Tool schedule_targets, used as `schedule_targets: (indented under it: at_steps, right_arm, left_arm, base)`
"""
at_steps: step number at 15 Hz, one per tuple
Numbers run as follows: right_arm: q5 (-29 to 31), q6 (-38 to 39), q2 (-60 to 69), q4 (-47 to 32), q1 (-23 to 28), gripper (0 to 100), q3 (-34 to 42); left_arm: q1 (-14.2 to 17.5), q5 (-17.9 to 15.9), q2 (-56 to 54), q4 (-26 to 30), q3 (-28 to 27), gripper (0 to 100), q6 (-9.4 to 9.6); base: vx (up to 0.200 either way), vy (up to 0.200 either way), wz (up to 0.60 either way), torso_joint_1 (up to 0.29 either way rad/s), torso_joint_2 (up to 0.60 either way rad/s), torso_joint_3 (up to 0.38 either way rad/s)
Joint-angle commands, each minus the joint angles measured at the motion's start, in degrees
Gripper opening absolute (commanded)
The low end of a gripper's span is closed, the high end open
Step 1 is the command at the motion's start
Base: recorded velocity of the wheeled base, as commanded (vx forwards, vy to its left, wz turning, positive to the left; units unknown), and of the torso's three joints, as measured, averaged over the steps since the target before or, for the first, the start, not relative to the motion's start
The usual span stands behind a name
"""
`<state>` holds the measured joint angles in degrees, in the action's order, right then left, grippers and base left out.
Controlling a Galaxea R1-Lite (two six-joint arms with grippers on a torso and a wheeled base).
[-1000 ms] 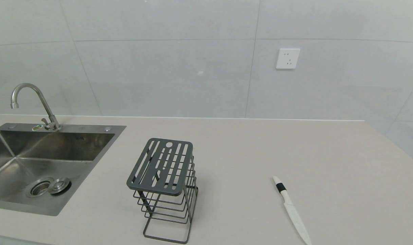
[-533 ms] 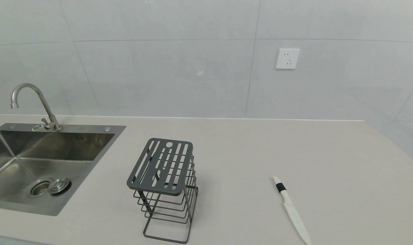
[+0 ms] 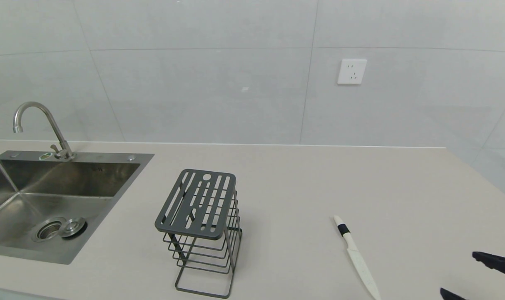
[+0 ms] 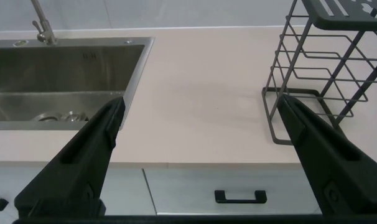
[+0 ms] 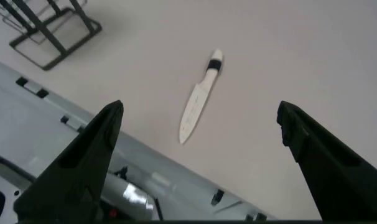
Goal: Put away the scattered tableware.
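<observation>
A white knife with a black band on its handle lies flat on the pale countertop at the front right; it is also the white knife in the right wrist view. A dark wire rack with a slotted top stands mid-counter, its base seen as the wire rack in the left wrist view. My right gripper is open at the bottom right edge, to the right of the knife and above the counter, holding nothing. My left gripper is open and empty, low before the counter's front edge.
A steel sink with a curved faucet is set into the counter at the left. A wall socket sits on the tiled back wall. A drawer handle shows under the counter front. The counter ends at the right.
My right gripper's fingers have come into the head view at the bottom right corner. The knife and rack have not moved.
</observation>
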<state>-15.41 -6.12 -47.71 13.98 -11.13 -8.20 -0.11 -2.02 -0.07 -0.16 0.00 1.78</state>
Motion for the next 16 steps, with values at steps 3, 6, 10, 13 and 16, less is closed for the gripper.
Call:
schedule_targets:
  at_steps: [3, 6, 10, 13, 16]
  right_arm:
    - [-0.06, -2.14, -19.35, 5.35, -1.26, 100, -1.20]
    - [0.12, -2.58, -26.91, 10.19, -2.93, 100, -1.82]
    - [0.20, -2.14, -38.86, 12.65, -2.41, 100, -6.91]
    - [1.35, -2.23, -45.54, 14.05, -3.55, 100, -11.22]
    - [5.48, -0.91, -48.88, 13.97, -4.60, 100, -13.42]
  left_arm:
    - [-0.07, 0.00, 0.07, -0.02, 0.00, 100, -0.02]
    - [0.02, 0.00, 0.07, -0.02, 0.00, 100, -0.02]
    - [-0.07, 0.00, 0.07, -0.02, 0.00, 100, -0.02]
    - [-0.07, 0.00, 0.07, -0.02, 0.00, 100, -0.02]
    - [-0.07, 0.00, 0.07, -0.02, 0.00, 100, -0.02]
  base:
    - [0.000, 0.000, 0.00, 0.000, 0.00, 0.000]
    - [0.000, 0.000, 0.00, 0.000, 0.00, 0.000]
    - [0.000, 0.000, 0.00, 0.000, 0.00, 0.000]
    - [0.000, 0.000, 0.00, 0.000, 0.00, 0.000]
    - [0.000, 0.000, 0.00, 0.000, 0.00, 0.000]
